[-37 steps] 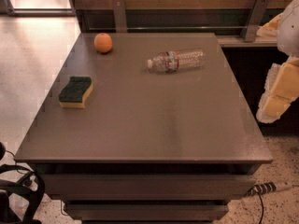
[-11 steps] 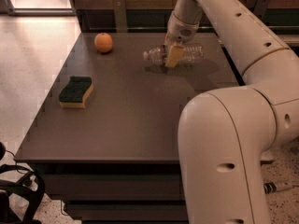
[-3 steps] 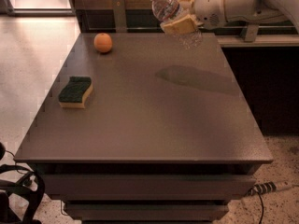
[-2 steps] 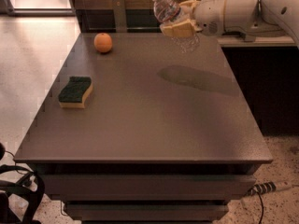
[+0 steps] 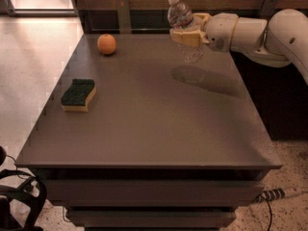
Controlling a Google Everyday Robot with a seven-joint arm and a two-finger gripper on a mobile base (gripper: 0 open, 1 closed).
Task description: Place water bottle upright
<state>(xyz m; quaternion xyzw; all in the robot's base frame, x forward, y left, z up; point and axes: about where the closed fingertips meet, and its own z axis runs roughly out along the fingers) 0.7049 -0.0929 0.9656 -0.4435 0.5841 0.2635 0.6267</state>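
Note:
The water bottle (image 5: pixel 183 25) is a small clear ribbed bottle with a white cap. It hangs in the air above the far right part of the table (image 5: pixel 144 129), nearly upright, cap tilted a little to the left. My gripper (image 5: pixel 186 34) reaches in from the right and is shut on the bottle's middle. The bottle's lower end is well above the tabletop, and its shadow lies on the table below and to the right.
An orange (image 5: pixel 106 44) sits at the table's far left corner. A green and yellow sponge (image 5: pixel 78 95) lies near the left edge. My white arm (image 5: pixel 260 32) spans the upper right. A dark wall and rail run behind the table.
The bottle lay on its side on the table, then was gripped and lifted. Over the last second it has turned closer to upright while held in the air.

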